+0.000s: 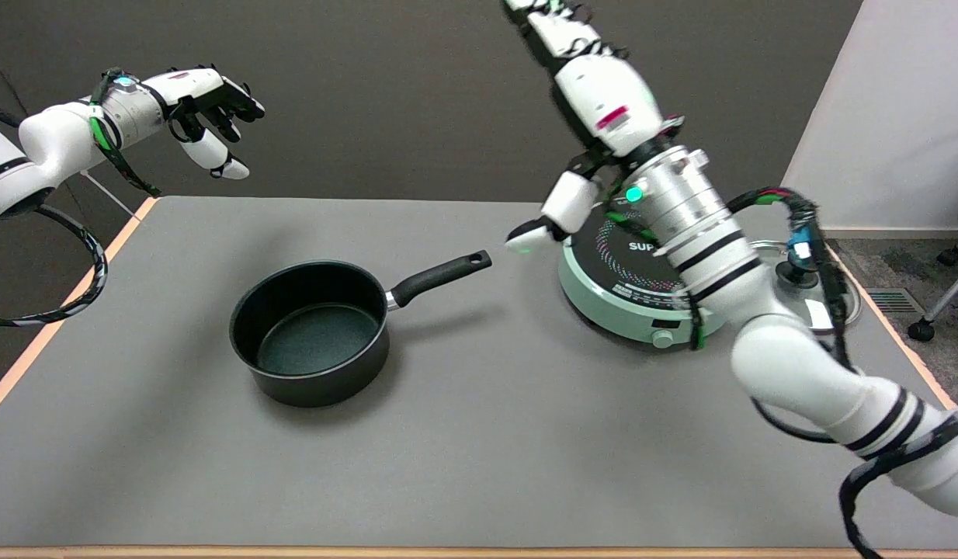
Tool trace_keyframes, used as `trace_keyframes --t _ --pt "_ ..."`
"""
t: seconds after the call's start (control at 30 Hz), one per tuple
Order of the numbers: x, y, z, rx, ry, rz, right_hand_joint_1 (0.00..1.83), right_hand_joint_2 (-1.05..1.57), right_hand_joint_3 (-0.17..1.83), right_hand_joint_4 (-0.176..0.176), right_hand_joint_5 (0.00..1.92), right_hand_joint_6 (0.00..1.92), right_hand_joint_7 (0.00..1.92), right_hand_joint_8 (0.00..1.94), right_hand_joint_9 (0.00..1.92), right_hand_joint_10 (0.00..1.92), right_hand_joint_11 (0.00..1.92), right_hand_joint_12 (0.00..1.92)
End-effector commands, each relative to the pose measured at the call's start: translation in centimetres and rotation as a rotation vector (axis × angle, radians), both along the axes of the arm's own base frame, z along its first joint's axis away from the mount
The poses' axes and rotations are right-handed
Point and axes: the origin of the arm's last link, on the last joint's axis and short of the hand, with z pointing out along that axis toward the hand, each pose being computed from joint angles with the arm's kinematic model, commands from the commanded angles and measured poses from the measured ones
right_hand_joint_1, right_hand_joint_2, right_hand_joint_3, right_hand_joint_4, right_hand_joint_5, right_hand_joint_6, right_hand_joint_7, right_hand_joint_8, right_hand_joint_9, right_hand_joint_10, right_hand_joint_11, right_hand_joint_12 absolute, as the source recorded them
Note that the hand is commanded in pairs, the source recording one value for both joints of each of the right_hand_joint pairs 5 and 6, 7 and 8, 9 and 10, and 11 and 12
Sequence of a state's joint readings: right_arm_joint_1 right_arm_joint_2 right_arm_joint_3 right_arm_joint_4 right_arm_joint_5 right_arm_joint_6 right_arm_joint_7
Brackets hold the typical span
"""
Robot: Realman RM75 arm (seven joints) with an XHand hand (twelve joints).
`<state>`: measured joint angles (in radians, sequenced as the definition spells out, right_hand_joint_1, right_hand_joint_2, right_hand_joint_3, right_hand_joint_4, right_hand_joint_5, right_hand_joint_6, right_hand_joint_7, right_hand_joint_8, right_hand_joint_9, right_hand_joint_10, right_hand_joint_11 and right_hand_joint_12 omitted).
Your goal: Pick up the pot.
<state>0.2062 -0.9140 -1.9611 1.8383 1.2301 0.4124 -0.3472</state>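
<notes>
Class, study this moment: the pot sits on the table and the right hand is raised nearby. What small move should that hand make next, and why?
Probably lower the right hand toward the far end of the pot's handle. The hand is raised, holding nothing, fingers apart, and only its thumb is near the handle tip. The pot rests untouched on the table, its handle pointing at the hand.

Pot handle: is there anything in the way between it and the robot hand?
No. The robot hand hangs open in the air up and to the right of the pot, and only bare table lies by the handle. The cooker sits off to the right.
</notes>
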Motion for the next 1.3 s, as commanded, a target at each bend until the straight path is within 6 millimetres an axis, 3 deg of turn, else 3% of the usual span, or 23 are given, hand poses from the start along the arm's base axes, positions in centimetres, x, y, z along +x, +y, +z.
trace_keyframes --t 0.03,0.43,0.97,1.3 --pt "-2.8 0.2 -8.1 0.079 -0.011 -0.071 1.23 -0.50 0.80 -0.176 0.05 0.05 0.05 0.05 0.05 0.05 0.05 0.05" --pt "-3.6 1.8 -10.4 0.024 0.011 -0.056 1.24 -0.50 0.80 -0.176 0.05 0.05 0.05 0.05 0.05 0.05 0.05 0.05" --pt "-9.1 0.5 -13.3 0.012 0.093 -0.192 1.26 -0.53 0.83 -0.176 0.05 0.05 0.05 0.05 0.05 0.05 0.05 0.05" --pt "-12.8 2.0 -13.9 -0.097 0.297 -0.180 1.27 -0.57 0.90 -0.176 0.05 0.05 0.05 0.05 0.05 0.05 0.05 0.05"
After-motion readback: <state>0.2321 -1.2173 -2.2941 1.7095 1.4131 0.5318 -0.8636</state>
